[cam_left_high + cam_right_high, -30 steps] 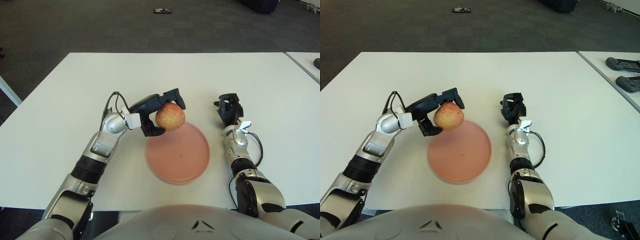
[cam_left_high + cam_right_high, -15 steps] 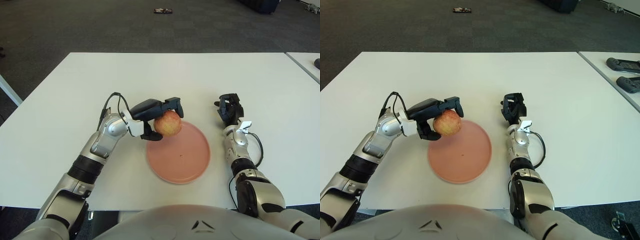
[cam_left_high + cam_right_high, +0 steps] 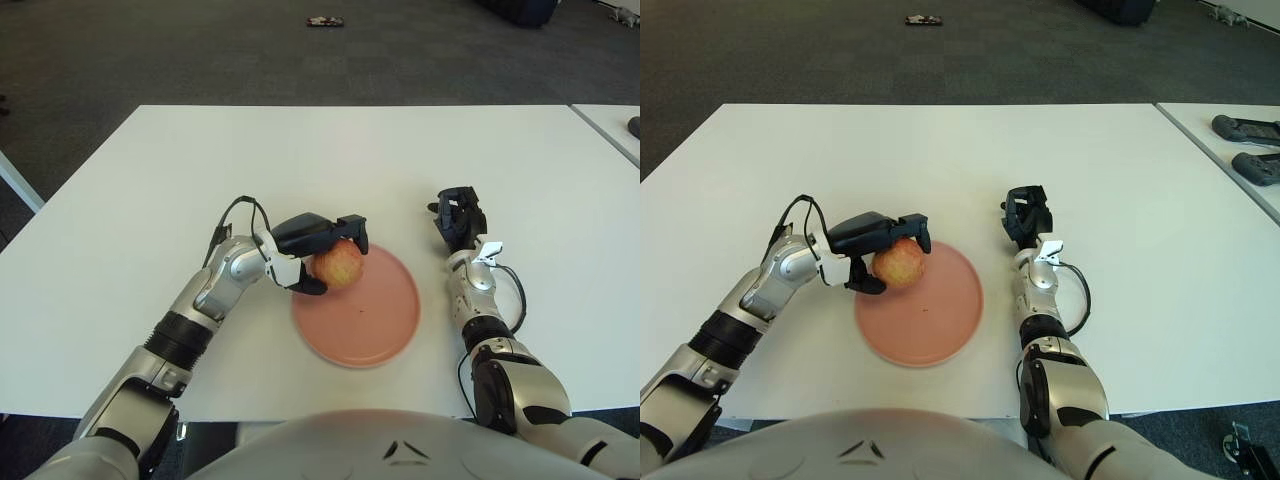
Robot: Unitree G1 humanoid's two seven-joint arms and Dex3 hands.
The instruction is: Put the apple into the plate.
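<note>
A red-yellow apple [image 3: 338, 265] is held in my left hand [image 3: 320, 252], whose dark fingers curl over its top and left side. The apple sits low at the upper-left part of the pink plate [image 3: 370, 320]; whether it touches the plate I cannot tell. The plate lies flat on the white table [image 3: 150, 180], near its front middle. My right hand [image 3: 460, 217] shows to the right of the plate, fingers curled, holding nothing.
A second white table [image 3: 1230, 160] stands at the right with dark controllers [image 3: 1250, 128] on it. A small dark object [image 3: 325, 21] lies on the floor beyond the table's far edge.
My left hand has lowered the apple and drawn it slightly toward me, from above the plate's far-left rim down onto its upper-left part. The right hand has not moved.
</note>
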